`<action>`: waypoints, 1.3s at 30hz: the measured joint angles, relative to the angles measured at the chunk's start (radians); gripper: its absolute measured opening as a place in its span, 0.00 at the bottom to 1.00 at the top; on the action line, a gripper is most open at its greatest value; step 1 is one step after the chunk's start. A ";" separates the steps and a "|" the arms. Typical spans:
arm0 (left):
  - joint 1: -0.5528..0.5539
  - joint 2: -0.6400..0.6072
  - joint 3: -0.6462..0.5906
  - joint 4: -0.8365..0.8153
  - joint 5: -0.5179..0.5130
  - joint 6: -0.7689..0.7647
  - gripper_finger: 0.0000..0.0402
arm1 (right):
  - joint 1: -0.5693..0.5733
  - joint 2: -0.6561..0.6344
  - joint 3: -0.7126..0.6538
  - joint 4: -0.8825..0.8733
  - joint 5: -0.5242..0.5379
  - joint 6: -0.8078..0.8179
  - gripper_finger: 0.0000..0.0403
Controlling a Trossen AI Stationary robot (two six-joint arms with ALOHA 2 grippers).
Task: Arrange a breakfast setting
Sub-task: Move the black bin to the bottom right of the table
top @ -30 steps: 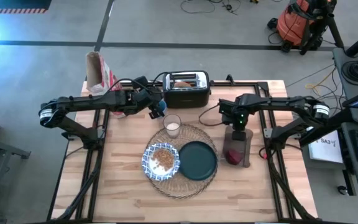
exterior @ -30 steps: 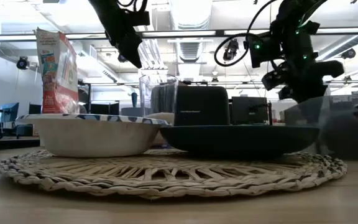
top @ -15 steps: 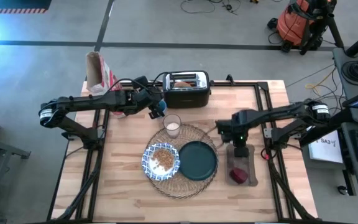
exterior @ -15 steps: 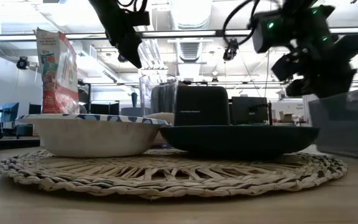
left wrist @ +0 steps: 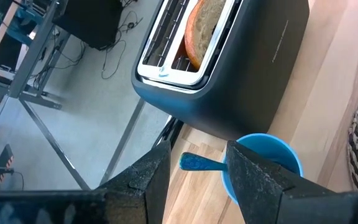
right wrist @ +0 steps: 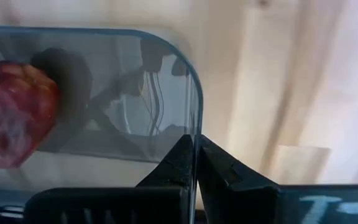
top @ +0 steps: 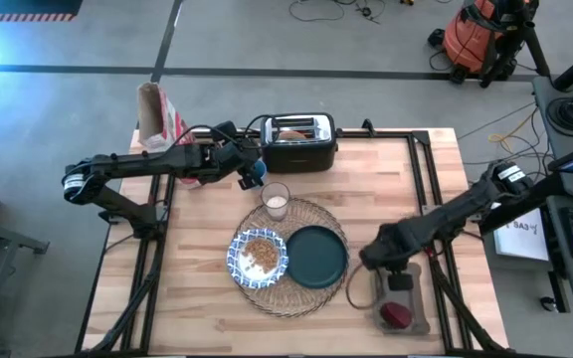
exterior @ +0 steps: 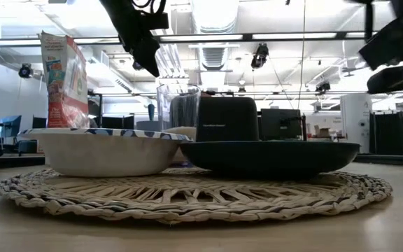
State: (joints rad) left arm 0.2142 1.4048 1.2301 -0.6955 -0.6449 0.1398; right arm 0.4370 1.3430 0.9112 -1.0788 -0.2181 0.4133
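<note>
My right gripper [top: 396,270] is shut on a clear rectangular tray [top: 404,298] near the table's near right corner. A dark-red item [top: 398,314] lies on the tray and also shows in the right wrist view [right wrist: 14,115]. My left gripper [left wrist: 197,149] is open above the small blue cup [left wrist: 263,155]. Its fingers stand on either side of the blue spoon's handle [left wrist: 197,163], which sticks out of the cup. The woven placemat [top: 296,300] bears the patterned bowl [top: 258,255], the teal plate [top: 316,256] and the glass of milk [top: 276,200]. My right gripper pinches the clear tray's rim [right wrist: 196,127] between its two fingers, at the tray's far end, a little way from a rounded corner. The fingers slant down at it from the far side. The tray lies about level with the dark-red item on it. Whether it rests on the table cannot be told.
The black-and-silver toaster [top: 298,139], with bread in its slot, stands at the far edge just behind the blue cup. A cereal bag [top: 154,114] stands at the far left corner. Bare wood lies left of the placemat and along the near edge.
My right gripper has gone toward the table's near edge, staying shut on the clear tray. The tray and the dark-red item have moved with it, from beside the plate's far right to the near right corner.
</note>
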 joint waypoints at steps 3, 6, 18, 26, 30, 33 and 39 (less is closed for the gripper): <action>0.000 0.000 0.000 0.000 -0.001 0.000 0.35 | 0.074 0.000 0.000 0.033 0.000 0.072 0.02; 0.000 0.000 0.000 0.000 -0.001 0.001 0.35 | 0.134 0.000 0.000 0.042 0.000 0.116 0.02; 0.000 0.000 0.000 0.000 -0.002 0.012 0.35 | 0.246 0.000 0.000 0.031 -0.079 0.192 0.02; 0.000 0.000 0.000 0.004 -0.003 0.012 0.35 | 0.257 0.000 0.000 -0.001 -0.126 0.237 0.02; 0.000 0.000 0.000 0.004 -0.003 0.009 0.35 | 0.257 0.000 0.000 -0.036 -0.132 0.337 0.02; 0.000 0.000 0.000 0.004 -0.003 0.009 0.35 | 0.257 0.000 0.000 -0.056 -0.134 0.418 0.02; 0.000 0.000 0.000 0.008 -0.003 0.008 0.35 | 0.257 0.000 0.000 -0.052 -0.125 0.533 0.02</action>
State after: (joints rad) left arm 0.2142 1.4048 1.2301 -0.6872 -0.6476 0.1482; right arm 0.6941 1.3426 0.9115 -1.1313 -0.3434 0.9460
